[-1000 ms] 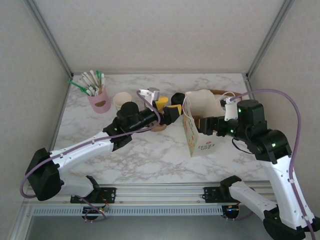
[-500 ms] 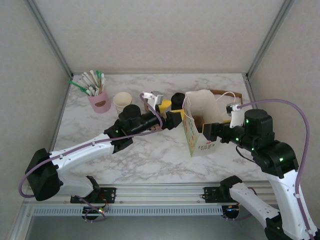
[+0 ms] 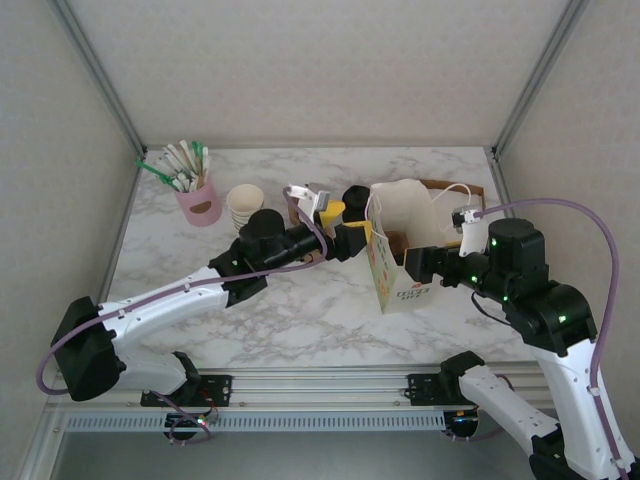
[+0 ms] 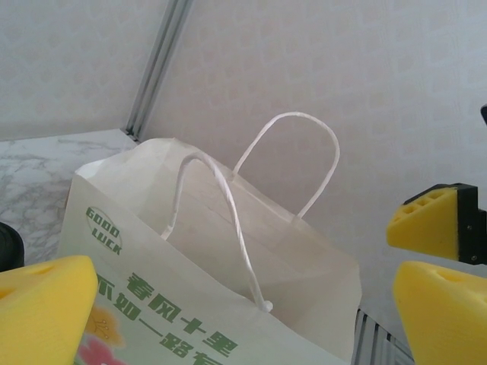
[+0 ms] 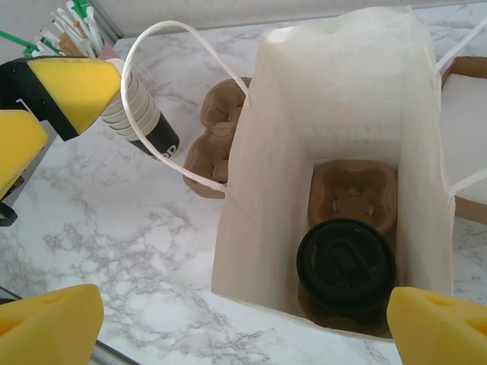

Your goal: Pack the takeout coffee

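Since the earlier frame, the left arm has advanced only slightly rightward toward the paper bag (image 3: 398, 272), and the right arm has drawn back only slightly toward the lower right of the top view. At upper left of that view, a pink holder (image 3: 201, 203) of stirrers and a lidless cup stack (image 3: 243, 203) stand unused on the tabletop (image 3: 300, 300). At centre, the left claw (image 3: 345, 222) is released and empty. Its yellow pads are spread just beside the bag's left rim, probably to steady the bag or keep its mouth spread. The bag stands upright with its handles raised and its mouth open, which leaves clear access from above. In the right wrist view, the takeout coffee (image 5: 346, 262) sits upright inside the bag at lower right, seated in a cardboard carrier (image 5: 354, 190) that likely keeps it from tipping. The right claw (image 3: 408, 264), right of the bag in the top view, is spread and holds nothing. The placement therefore appears complete.
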Action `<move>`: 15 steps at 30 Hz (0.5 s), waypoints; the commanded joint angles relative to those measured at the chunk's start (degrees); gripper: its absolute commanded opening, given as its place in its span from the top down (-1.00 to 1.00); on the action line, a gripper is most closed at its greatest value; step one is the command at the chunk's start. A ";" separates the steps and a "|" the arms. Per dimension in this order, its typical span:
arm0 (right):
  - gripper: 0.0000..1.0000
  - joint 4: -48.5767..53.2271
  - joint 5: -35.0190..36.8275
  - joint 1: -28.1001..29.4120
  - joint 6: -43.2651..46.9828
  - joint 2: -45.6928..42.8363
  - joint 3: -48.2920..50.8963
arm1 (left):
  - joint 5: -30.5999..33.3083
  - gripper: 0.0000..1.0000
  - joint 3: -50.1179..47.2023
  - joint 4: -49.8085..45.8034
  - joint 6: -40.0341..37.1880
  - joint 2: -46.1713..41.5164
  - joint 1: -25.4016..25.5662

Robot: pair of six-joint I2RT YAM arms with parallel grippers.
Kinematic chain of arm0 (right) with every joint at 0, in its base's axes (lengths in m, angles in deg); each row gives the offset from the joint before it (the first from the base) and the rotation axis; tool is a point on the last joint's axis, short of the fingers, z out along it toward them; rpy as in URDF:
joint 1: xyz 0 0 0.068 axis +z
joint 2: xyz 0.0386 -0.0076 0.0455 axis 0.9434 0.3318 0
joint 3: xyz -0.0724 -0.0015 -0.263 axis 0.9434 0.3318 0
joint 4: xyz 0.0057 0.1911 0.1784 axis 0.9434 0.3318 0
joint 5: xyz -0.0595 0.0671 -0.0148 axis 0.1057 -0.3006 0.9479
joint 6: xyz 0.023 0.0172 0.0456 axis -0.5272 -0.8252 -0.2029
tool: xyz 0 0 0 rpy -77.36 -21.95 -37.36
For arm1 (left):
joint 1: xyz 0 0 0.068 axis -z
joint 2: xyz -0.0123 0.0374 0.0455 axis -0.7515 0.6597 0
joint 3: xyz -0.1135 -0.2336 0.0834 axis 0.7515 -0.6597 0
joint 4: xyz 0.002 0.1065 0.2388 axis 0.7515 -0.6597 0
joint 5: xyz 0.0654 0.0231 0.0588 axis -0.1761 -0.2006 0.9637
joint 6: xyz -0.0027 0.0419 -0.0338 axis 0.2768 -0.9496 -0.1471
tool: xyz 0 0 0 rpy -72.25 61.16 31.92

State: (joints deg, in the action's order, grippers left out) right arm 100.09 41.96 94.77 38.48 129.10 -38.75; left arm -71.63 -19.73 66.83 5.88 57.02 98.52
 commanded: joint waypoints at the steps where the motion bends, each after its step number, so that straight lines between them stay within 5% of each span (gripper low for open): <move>1: -0.98 0.75 -1.07 -0.24 -0.66 0.42 -1.71 | 1.35 -0.99 3.02 -1.06 -2.09 0.75 0.47; 9: -0.98 1.15 1.50 -0.25 -0.13 2.70 -5.38 | 3.08 -0.99 8.96 -7.13 -4.77 2.39 0.30; 15: -0.97 5.78 17.10 -0.44 -0.85 6.66 -12.05 | 4.63 -0.99 11.97 -11.95 -4.46 1.19 -3.47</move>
State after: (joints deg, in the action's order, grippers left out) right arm 103.08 49.72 94.77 38.42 134.56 -47.38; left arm -68.81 -10.09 58.24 2.23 59.31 97.17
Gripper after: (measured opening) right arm 0.987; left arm 0.995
